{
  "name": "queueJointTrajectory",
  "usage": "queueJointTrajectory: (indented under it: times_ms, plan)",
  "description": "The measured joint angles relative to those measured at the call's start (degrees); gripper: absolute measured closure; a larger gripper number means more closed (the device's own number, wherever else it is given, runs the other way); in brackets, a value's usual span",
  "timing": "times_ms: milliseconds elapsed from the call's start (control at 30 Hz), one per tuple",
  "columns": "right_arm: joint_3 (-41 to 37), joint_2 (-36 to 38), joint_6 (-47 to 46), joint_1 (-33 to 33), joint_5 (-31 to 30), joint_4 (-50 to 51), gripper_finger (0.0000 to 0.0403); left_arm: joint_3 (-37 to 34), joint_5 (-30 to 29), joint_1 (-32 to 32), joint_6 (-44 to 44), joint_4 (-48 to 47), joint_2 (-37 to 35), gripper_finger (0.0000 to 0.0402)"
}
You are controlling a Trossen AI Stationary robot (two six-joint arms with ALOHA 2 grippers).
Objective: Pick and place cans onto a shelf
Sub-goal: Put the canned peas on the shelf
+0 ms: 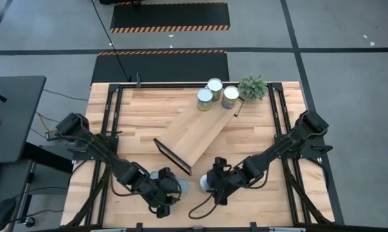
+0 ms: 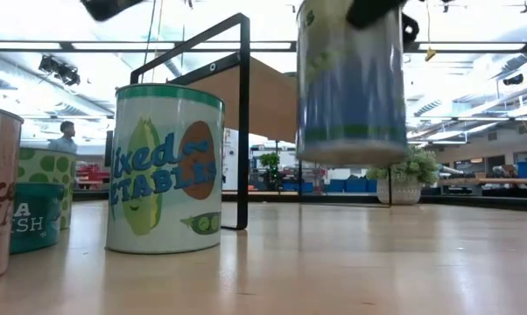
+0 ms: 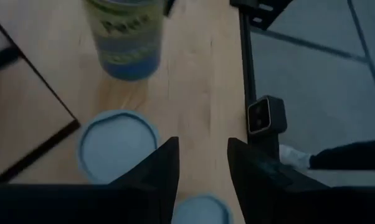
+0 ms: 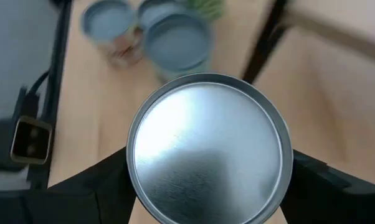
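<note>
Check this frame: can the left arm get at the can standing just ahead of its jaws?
Probably yes. The left gripper hangs empty above the table, the pale-topped can beside it stands uncovered, and the right gripper holds its own can clear.

The wooden counter (image 1: 136,122) is carrying the shelf (image 1: 197,137), lying slantwise across its middle; three cans (image 1: 214,95) and a potted plant (image 1: 252,87) are standing at its far edge; more cans (image 1: 164,178) are sitting near the front edge.
</note>
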State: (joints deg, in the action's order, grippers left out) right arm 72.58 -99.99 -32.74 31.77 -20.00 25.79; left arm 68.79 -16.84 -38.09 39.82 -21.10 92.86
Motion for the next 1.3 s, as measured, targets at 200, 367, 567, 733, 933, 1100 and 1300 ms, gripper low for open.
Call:
queueJointTrajectory:
  times_ms: [200, 367, 567, 733, 933, 1100, 1300]
  plan:
    - [0.0, 5.7, -9.4, -1.2, -6.8, 7.4, 0.0088, 0.0, -0.1, 0.0, -5.7, -7.7, -5.2, 0.0260]
    - [0.0, 10.4, -16.2, -2.5, -12.0, 13.6, 0.0088, 0.0, -2.0, 0.0, -11.6, -14.3, -8.7, 0.0260]
    - [0.0, 15.1, -21.2, -4.7, -13.2, 19.5, 0.0088, 0.0, -4.9, 0.0, -17.4, -19.8, -13.0, 0.0260]
    - [0.0, 18.2, -21.5, -6.4, -13.2, 22.8, 0.0088, -0.2, -8.9, 1.2, -22.8, -22.8, -17.4, 0.0260]
    - [0.0, 21.6, -19.2, -10.1, -16.4, 24.0, 0.0088, -3.1, -9.3, 6.1, -26.6, -23.9, -23.9, 0.0260]
    - [0.1, 23.4, -17.9, -14.7, -21.3, 23.8, 0.0088, -3.7, -9.4, 10.1, -28.4, -23.2, -27.8, 0.0260]
    - [0.1, 22.2, -14.5, -21.3, -22.1, 24.1, 0.0087, -3.7, -9.2, 14.4, -33.0, -22.5, -28.6, 0.0260]
